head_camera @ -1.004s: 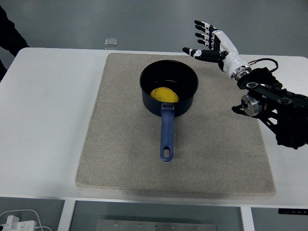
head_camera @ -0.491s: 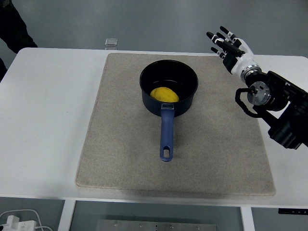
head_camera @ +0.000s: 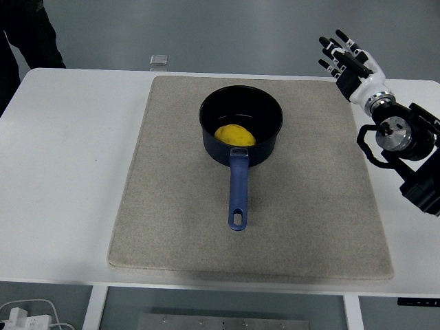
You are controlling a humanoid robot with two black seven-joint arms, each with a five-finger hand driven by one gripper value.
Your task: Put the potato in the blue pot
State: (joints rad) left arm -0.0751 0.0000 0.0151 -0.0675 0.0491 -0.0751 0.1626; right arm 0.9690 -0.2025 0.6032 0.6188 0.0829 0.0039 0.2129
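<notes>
A yellow potato (head_camera: pixel 235 135) lies inside the blue pot (head_camera: pixel 240 124), which stands on the grey mat (head_camera: pixel 179 206) with its blue handle (head_camera: pixel 238 192) pointing toward the near edge. My right hand (head_camera: pixel 347 58) is raised at the far right, past the mat's right edge and well away from the pot. Its fingers (head_camera: pixel 340 42) are spread and hold nothing. The left arm does not show.
A small clear box (head_camera: pixel 159 62) sits at the table's far edge behind the mat. A person's dark sleeve (head_camera: pixel 24 34) shows at the top left corner. White cables (head_camera: pixel 27 315) lie on the floor at the bottom left.
My right hand has drawn back to the right and slightly up, away from the pot. The potato and pot have not moved. The person at the top left has shifted further in.
</notes>
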